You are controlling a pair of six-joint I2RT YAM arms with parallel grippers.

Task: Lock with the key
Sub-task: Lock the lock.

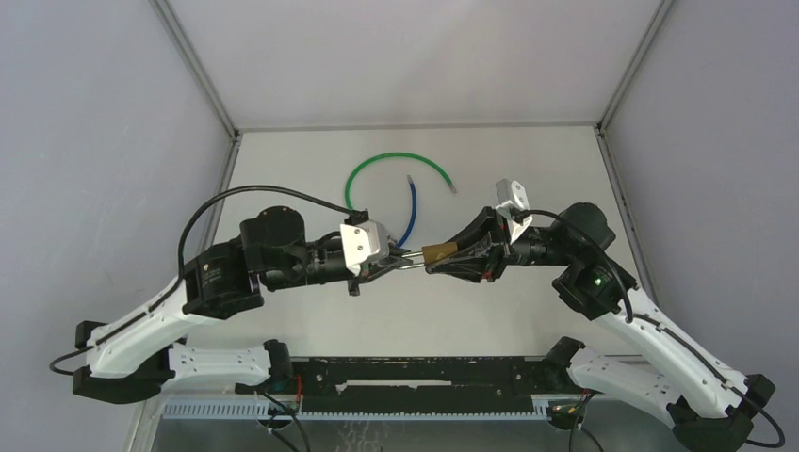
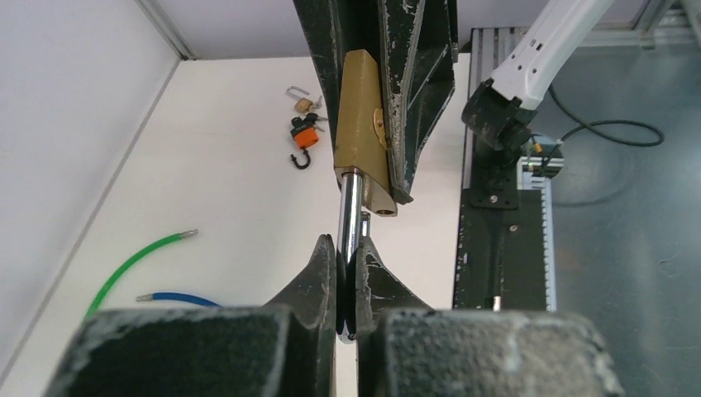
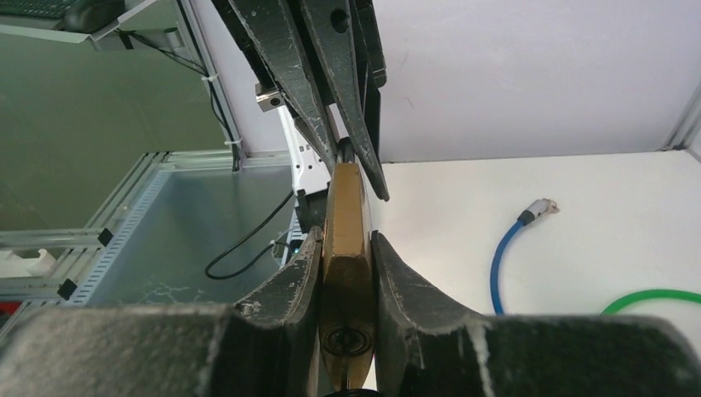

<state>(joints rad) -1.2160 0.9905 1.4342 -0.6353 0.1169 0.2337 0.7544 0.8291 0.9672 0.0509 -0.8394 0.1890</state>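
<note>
A brass padlock (image 1: pixel 439 252) hangs in the air between my two arms, above the table's middle. My right gripper (image 3: pixel 346 240) is shut on its brass body (image 3: pixel 347 215), one finger on each flat side. The keyhole (image 3: pixel 345 341) faces the right wrist camera. A thin dark stem runs down from it to the frame's edge, and I cannot tell whether that is the key. My left gripper (image 2: pixel 348 256) is shut on the steel shackle (image 2: pixel 350 207). The shackle's long leg sits in the body (image 2: pixel 361 116), and the short leg stands just outside its hole.
A green cable (image 1: pixel 396 169) and a blue cable (image 1: pixel 412 212) lie on the white table behind the grippers. A small padlock (image 2: pixel 304 103) with an orange-tagged piece (image 2: pixel 303 132) lies farther off in the left wrist view. Grey walls enclose three sides.
</note>
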